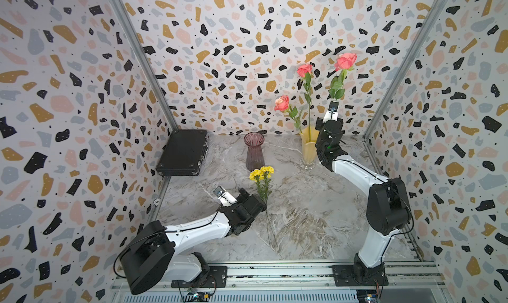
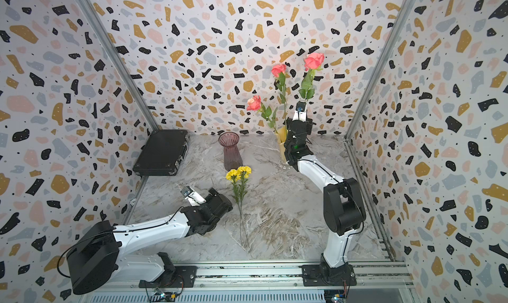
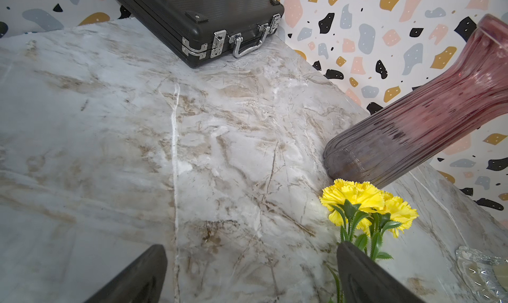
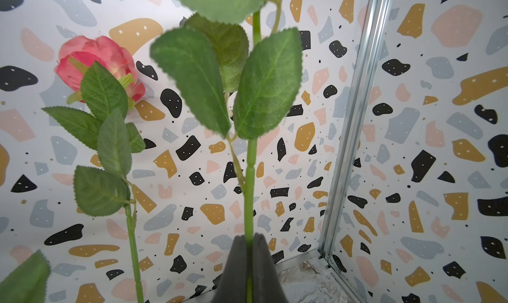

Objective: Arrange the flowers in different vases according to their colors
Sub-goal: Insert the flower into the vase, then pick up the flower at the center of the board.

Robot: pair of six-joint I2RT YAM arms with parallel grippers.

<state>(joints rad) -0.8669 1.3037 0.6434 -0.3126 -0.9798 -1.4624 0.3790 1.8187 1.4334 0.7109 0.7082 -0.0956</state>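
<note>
Flowers (image 1: pixel 304 69) number five, spread over three spots on a marble-patterned desk (image 1: pixel 316 205). Black case (image 1: pixel 182 153) lies closed and flat at the back left corner of the desk, latches and handle facing forward in the left wrist view (image 3: pixel 242 44). Purple vase (image 1: pixel 254 153), ribbed glass with a flared mouth, stands upright near the middle back. Yellow vase (image 1: pixel 308 150) with wavy rim and clear foot stands upright to its right, well apart from it. Two pink roses stand in the yellow vase: tall rose (image 1: pixel 305 69) nearly straight up, shorter rose (image 1: pixel 282 103) leaning left. Third rose (image 1: pixel 345 61) is up in the air, to the right of the yellow vase's mouth, bloom uppermost, stem roughly vertical. Two yellow carnations (image 1: pixel 261 173) lie side by side on the desk, blooms just beside the purple vase's foot, thin stems running toward the front edge. Right tool (image 1: pixel 333 106) points roughly level toward the back wall and is clenched on the third rose's stem below its leaves; the right wrist view shows both pads pinched tight against the green stem (image 4: pixel 249 260). Left tool (image 1: pixel 221 195) sits low over the desk just left of the carnation stems, released, fingers (image 3: pixel 137 277) spread wide with only bare desk between them.
</note>
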